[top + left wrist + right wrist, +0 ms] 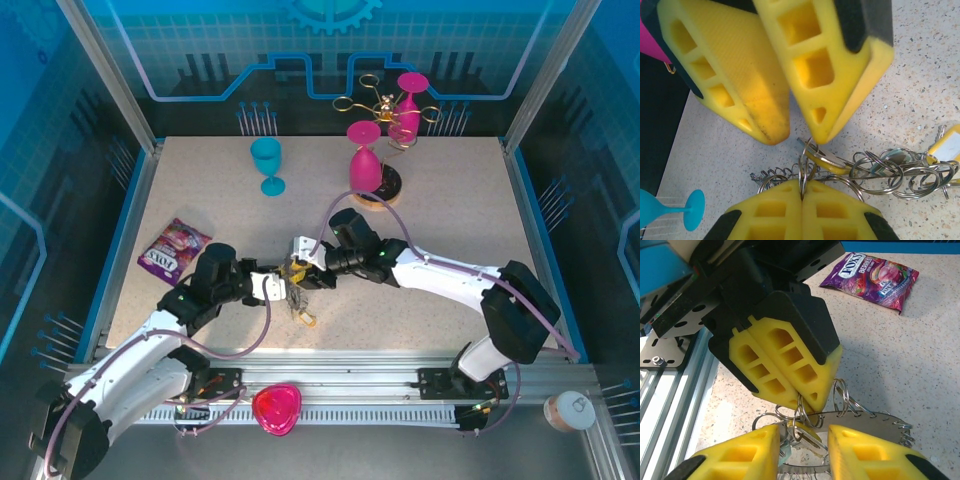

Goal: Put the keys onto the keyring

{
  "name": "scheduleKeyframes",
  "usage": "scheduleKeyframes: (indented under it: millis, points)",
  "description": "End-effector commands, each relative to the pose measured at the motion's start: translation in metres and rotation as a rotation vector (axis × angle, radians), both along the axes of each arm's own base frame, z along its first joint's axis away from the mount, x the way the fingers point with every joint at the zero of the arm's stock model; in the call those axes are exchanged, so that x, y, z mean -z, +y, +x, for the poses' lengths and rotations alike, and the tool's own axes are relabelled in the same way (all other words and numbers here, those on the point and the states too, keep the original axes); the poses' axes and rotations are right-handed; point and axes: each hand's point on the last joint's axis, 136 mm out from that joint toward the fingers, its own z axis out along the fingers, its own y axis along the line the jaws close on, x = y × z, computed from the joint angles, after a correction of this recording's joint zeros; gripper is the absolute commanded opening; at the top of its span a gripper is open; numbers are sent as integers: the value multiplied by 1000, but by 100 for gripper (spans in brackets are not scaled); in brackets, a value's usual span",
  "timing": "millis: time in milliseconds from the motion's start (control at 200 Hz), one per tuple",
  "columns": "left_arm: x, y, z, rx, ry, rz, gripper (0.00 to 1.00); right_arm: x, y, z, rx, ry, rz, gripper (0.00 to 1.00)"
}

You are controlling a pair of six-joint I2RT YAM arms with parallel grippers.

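Note:
The keyring (875, 420), a flat grey metal ring fringed with silvery wire loops (890, 172), hangs above the table between both grippers. My left gripper (802, 192) is shut on one upright wire loop (802, 407) at the ring's rim; from above it sits at mid-table (285, 287). A key with a yellow head (827, 159) hangs from that loop, just below the right gripper's fingers (840, 75). My right gripper (802, 440) stands open, its fingers either side of this key (810, 432). More keys (305, 318) trail toward the near edge, one with a yellow tag (947, 145).
A purple candy bag (173, 250) lies to the left. A teal goblet (267, 165), two pink goblets (364, 155) and a gold wire stand (385, 105) stand at the back. A red heart-shaped object (277, 408) rests on the front rail.

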Motion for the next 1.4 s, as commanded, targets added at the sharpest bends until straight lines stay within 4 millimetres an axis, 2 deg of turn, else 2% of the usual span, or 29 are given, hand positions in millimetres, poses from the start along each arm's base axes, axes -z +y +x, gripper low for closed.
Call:
scheduleKeyframes:
  millis: [0, 350, 585, 715, 780, 1026, 1211, 1396]
  points:
    - [-9, -5, 2, 18, -43, -15, 0, -8, 11, -1, -17, -1, 26, 26]
    - [-10, -7, 2, 17, -42, -16, 0, -7, 12, -1, -21, 7, 26, 16]
    - [-12, -7, 3, 13, -46, -18, 0, -5, 14, -3, -31, 21, 25, 15]
    - [-12, -7, 3, 11, -47, -18, 0, -6, 14, 0, -15, 21, 26, 0]
    - [-12, -5, 4, 0, -47, -10, 0, -7, 10, 2, 6, 34, 29, 0]
    - [-18, -5, 7, -13, -73, -24, 0, 11, -14, 8, 121, 127, -16, 0]
    - [-22, -6, 7, -8, -84, -29, 0, 16, -15, 14, 174, 177, -20, 0]
    - [-24, -9, 5, 4, -82, -39, 0, 14, -8, 20, 180, 199, 4, 0]
